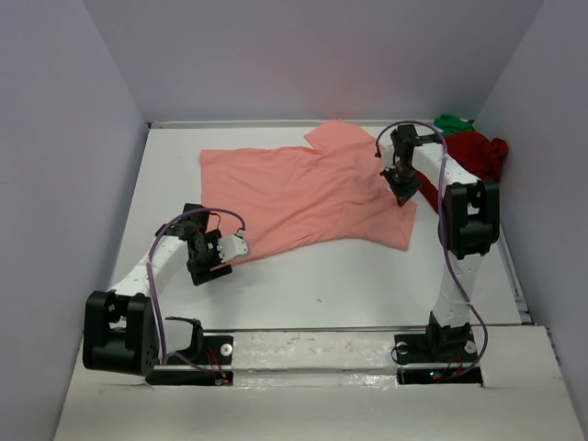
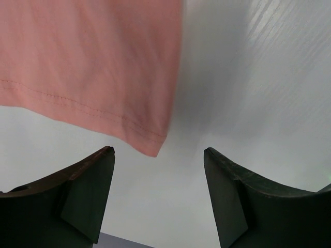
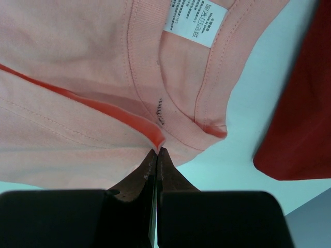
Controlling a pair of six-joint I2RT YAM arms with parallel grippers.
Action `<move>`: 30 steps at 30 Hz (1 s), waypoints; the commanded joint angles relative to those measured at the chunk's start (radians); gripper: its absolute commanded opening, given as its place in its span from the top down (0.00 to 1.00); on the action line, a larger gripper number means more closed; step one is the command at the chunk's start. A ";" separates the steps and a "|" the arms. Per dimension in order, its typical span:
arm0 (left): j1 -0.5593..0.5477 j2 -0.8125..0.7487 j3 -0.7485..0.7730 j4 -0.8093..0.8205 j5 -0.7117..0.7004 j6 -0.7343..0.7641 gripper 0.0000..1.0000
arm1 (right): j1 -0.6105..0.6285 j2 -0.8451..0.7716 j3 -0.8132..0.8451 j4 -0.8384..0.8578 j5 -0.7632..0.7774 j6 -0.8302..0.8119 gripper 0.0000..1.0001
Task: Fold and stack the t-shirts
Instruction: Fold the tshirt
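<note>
We are finding the salmon-pink t-shirt [image 1: 303,197] lying spread across the middle of the table [image 1: 367,285], mostly flat. The dark red t-shirt [image 1: 473,152] and the bright green t-shirt [image 1: 453,121] are lying crumpled at the far right corner, unfolded.

We are judging the step as the first fold of the pink shirt. The right tool [image 3: 156,151] is pinching a raised ridge of its cloth just beside the neckband [image 3: 207,88], with the jaws pressed together on it. The left tool [image 2: 158,151] is hovering with jaws apart and empty, just short of the hem corner [image 2: 150,147].

The next move is calling for the left tool to advance over that corner and clamp it (both layers, if the hem is doubled).

A white care label [image 3: 194,23] is showing inside the collar; its print and laundry symbols are too small for us to read.
</note>
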 commanded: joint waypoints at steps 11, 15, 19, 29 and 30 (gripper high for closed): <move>-0.005 0.027 0.004 0.025 -0.068 0.011 0.22 | -0.006 0.005 0.073 -0.031 0.012 0.004 1.00; -0.005 0.042 -0.013 0.089 -0.109 -0.007 0.23 | -0.006 -0.004 0.059 -0.030 0.012 0.003 1.00; -0.005 0.065 -0.022 0.157 -0.132 -0.040 0.24 | -0.006 -0.005 0.055 -0.028 0.007 0.003 1.00; -0.009 0.083 -0.028 0.128 -0.108 -0.040 0.26 | -0.006 -0.002 0.061 -0.031 0.010 0.001 1.00; -0.009 0.085 -0.028 0.117 -0.103 -0.038 0.26 | -0.006 -0.001 0.061 -0.031 0.010 0.001 1.00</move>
